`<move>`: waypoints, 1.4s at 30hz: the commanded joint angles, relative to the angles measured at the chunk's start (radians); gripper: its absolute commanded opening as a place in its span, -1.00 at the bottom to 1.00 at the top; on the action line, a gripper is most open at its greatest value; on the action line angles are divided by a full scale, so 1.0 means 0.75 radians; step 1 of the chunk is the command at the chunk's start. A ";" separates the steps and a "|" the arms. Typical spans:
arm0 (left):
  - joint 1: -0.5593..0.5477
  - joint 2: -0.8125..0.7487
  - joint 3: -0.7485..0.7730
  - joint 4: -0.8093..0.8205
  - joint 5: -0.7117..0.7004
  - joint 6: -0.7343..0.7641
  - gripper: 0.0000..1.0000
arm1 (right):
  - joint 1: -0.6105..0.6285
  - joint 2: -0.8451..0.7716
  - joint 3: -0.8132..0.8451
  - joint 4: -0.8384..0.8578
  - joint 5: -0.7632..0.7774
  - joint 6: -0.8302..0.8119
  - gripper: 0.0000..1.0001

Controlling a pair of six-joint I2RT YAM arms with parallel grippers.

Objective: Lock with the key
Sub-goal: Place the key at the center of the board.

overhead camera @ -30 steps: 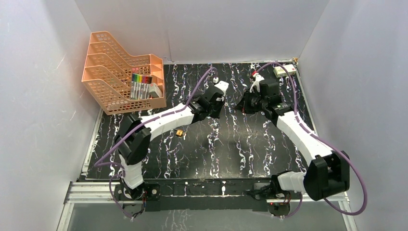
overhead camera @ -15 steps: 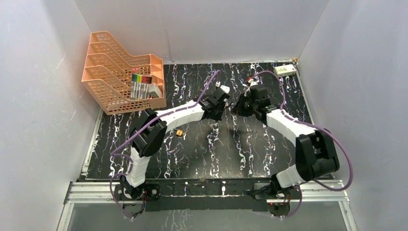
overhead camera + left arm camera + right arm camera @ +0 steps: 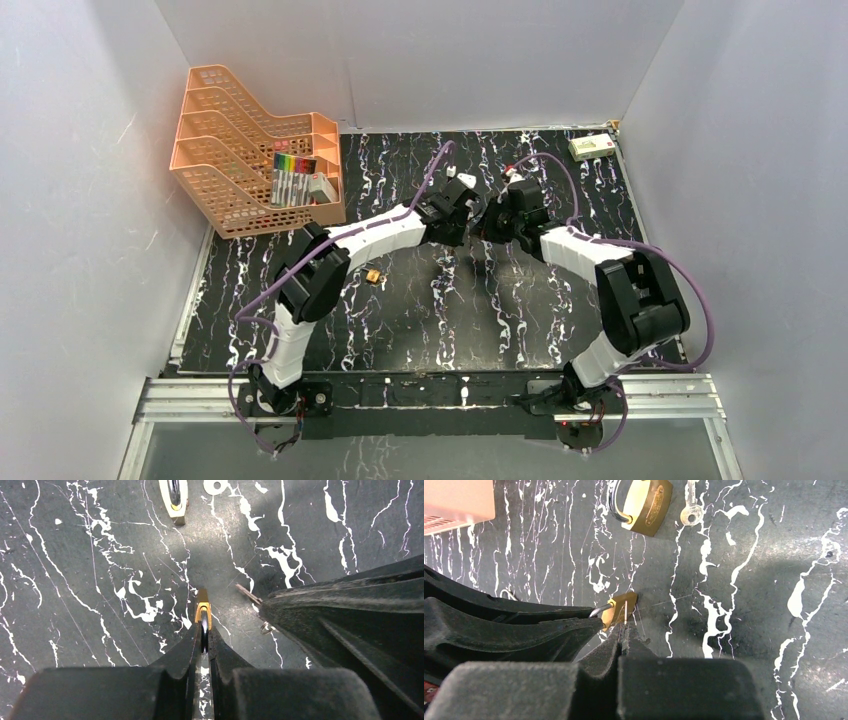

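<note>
Marbled table [image 3: 75,555]; padlock [image 3: 202,611] edge-on from left wrist, side-on from right wrist.

We see an orange mesh file rack [image 3: 235,140] at the far left of the black marbled tabletop [image 3: 430,320], coloured markers [image 3: 292,178] and a small pale box [image 3: 321,187] in its front compartment; a small carton [image 3: 591,147] lies far right.

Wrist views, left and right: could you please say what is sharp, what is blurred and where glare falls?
Right wrist view: the black right gripper is a soft, dark mass, the small brass padlock at its tips sharp, a pale sheen on the black white-veined tabletop at right. Left wrist view: the black left gripper equally soft, the padlock crisp, a brighter patch of tabletop beyond it.
</note>
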 commanded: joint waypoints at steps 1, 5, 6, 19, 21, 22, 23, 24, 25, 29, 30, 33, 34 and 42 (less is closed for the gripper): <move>0.022 0.025 0.054 -0.061 0.075 -0.028 -1.00 | 0.016 0.036 -0.029 0.109 0.014 0.026 -1.00; 0.026 0.035 0.055 -0.076 0.082 -0.039 -1.00 | 0.033 0.053 -0.058 0.122 0.033 0.048 -1.00; 0.025 0.036 0.054 -0.077 0.080 -0.040 -1.00 | 0.038 0.056 -0.069 0.127 0.040 0.055 -1.00; 0.040 0.049 0.048 -0.094 0.092 -0.060 -1.00 | 0.042 0.119 -0.086 0.126 0.049 0.094 -1.00; 0.041 0.045 0.048 -0.094 0.092 -0.060 -1.00 | 0.042 0.124 -0.086 0.125 0.052 0.094 -0.98; 0.041 0.043 0.049 -0.094 0.092 -0.061 -1.00 | 0.042 0.126 -0.086 0.125 0.052 0.094 -0.96; 0.043 0.043 0.050 -0.094 0.093 -0.062 -0.98 | 0.041 0.129 -0.085 0.127 0.053 0.094 -0.95; 0.044 0.042 0.051 -0.094 0.096 -0.063 -0.97 | 0.041 0.131 -0.084 0.128 0.053 0.094 -0.95; 0.046 0.041 0.051 -0.094 0.099 -0.064 -0.95 | 0.042 0.135 -0.080 0.129 0.052 0.094 -0.94; 0.045 0.040 0.050 -0.094 0.114 -0.067 -0.80 | 0.042 0.151 -0.060 0.125 0.056 0.089 -0.94; 0.045 0.039 0.047 -0.095 0.115 -0.067 -0.76 | 0.042 0.156 -0.053 0.125 0.056 0.088 -0.94; 0.046 0.038 0.048 -0.094 0.115 -0.068 -0.67 | 0.043 0.165 -0.037 0.125 0.059 0.081 -0.94; 0.046 0.038 0.049 -0.096 0.115 -0.068 -0.64 | 0.042 0.168 -0.031 0.125 0.063 0.078 -0.94; 0.047 0.045 0.078 -0.120 0.113 -0.051 -0.22 | 0.041 0.178 0.011 0.117 0.076 0.062 -0.93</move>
